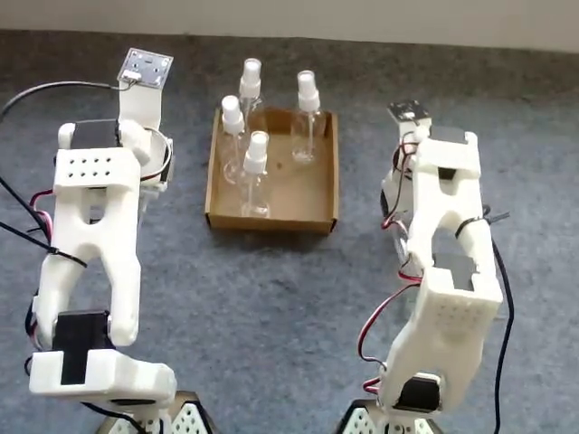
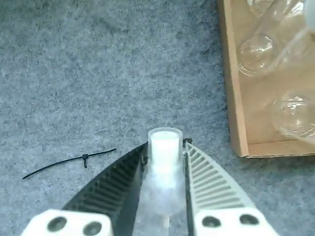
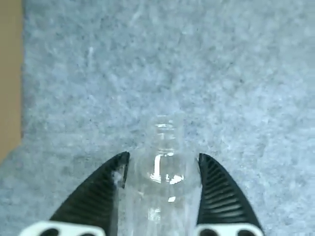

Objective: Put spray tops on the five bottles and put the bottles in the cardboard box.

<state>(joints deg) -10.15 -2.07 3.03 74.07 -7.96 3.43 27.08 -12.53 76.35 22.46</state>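
The cardboard box (image 1: 271, 220) stood between the two arms, with a strip of bare carpet (image 1: 271, 307) along each side wall and open carpet in front. Inside, a cluster of spray-topped bottles (image 1: 256, 176) crowded the left half and another spray-topped bottle (image 1: 308, 113) stood at the back right, leaving the front right floor bare. A black cable tie (image 2: 74, 161) lay near the left gripper (image 2: 165, 155), whose jaws were filled by a spray top (image 2: 164, 142). An uncapped bottle (image 3: 165, 147) filled the right gripper (image 3: 164, 164).

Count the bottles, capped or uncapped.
5. Four capped stand in the cardboard box: rear-left bottle, left bottle, front bottle, right bottle. The uncapped bottle sits in the right gripper.
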